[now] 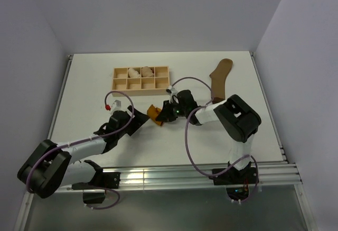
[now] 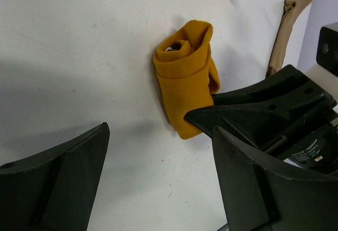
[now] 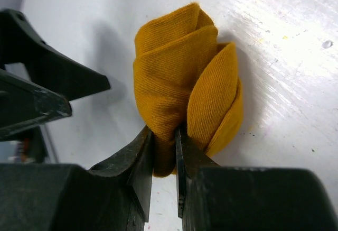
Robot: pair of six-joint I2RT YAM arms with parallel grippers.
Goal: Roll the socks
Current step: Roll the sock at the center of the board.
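I work on a white table (image 1: 90,99), matte and faintly scuffed, with small dark specks that show up close to my right wrist. Plain pale grey-lilac walls (image 1: 158,9) close it in on the left, back and right. Aluminium rails (image 1: 200,172) run along the near edge, where my bases are bolted.

My right gripper (image 3: 165,141) is nearly closed. Its two fingers pinch a fold at the end of the mustard-orange sock (image 3: 174,77), which is rolled into a short, fat bundle lying on the table near the middle, between my two arms. My left gripper (image 2: 161,133) stands wide, with a finger on either side of bare table. The roll lies just ahead of it and neither finger touches it.

The olive-brown sock (image 1: 220,77) lies flat and unrolled towards the far right of the table, toe pointing away from me, well apart from the roll.

At the back, left of centre, sits a wooden tray (image 1: 140,90) divided into compartments. Two pale pinkish bundles (image 1: 133,73) lie in neighbouring back-row compartments.
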